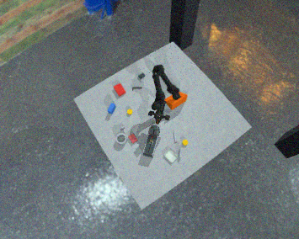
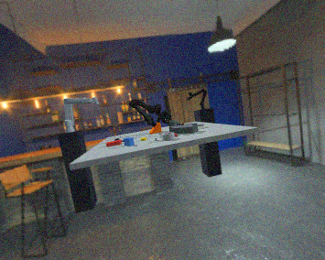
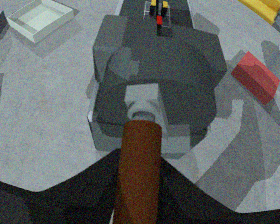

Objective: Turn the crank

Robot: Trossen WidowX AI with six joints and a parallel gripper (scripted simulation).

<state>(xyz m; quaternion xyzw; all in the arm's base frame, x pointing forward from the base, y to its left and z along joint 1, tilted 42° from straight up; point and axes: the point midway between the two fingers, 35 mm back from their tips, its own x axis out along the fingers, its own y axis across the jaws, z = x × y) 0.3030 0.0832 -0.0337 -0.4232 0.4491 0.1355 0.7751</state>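
Observation:
The dark grey machine (image 1: 149,147) (image 2: 183,129) (image 3: 166,60) stands in front of the arm. Its light grey crank arm (image 3: 142,93) points toward the gripper in the wrist view and ends at the brown handle (image 3: 140,172). My gripper (image 3: 136,159) (image 1: 157,121) is shut on the handle, one dark finger on each side. The slide's red pointer (image 3: 159,20) shows near the top of the wrist view. Two yellow brass marks (image 3: 153,6) (image 3: 165,6) flank the slide track; the red part lies on the crank side of them, not level. The handle's lower end is cut off by the frame.
A red block (image 3: 256,79) (image 1: 133,138) and a grey ring-shaped cup (image 1: 121,138) lie on one side of the machine, a pale tray (image 3: 38,22) (image 1: 170,156) on the other. An orange block (image 1: 179,101) (image 2: 156,129) sits beside the arm. Thin rods lie near the tray.

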